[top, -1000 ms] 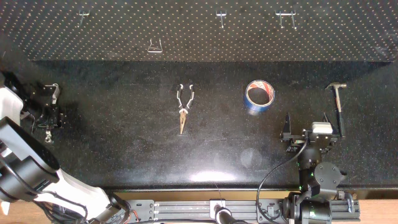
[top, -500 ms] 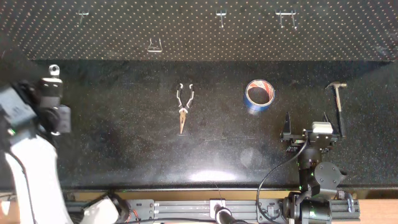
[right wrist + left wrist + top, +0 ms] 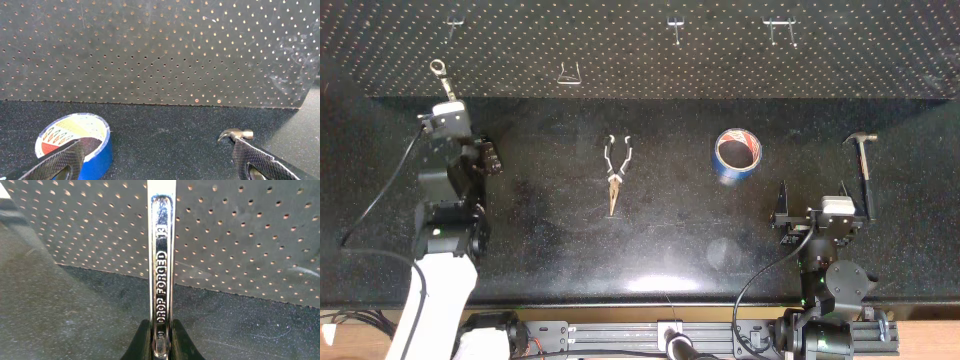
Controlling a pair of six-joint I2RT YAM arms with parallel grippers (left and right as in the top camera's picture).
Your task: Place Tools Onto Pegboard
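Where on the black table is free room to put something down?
Bare: the patch between the left arm and the pliers; the gap between pliers and tape roll; the front strip. Crowded: the right end, where the right tool stands open near tape roll and hammer.

L arm point(image 3: 425, 290): white shell on the link nearest the base rail point(image 3: 620, 335), black joints past it, black L claw point(image 3: 447, 108) w/ smooth black fingers point(image 3: 142, 342); thin black cable point(image 3: 382, 190) loops off its side. R arm point(image 3: 835, 285): all-black round joints, small white block point(image 3: 837, 205) at the end far from the rail, R claw point(image 3: 825, 195) fingers point(image 3: 57, 160) black w/ cross-hatch texture. Black cable point(image 3: 748, 275) curves down to the rail, itself silver w/ black slots.
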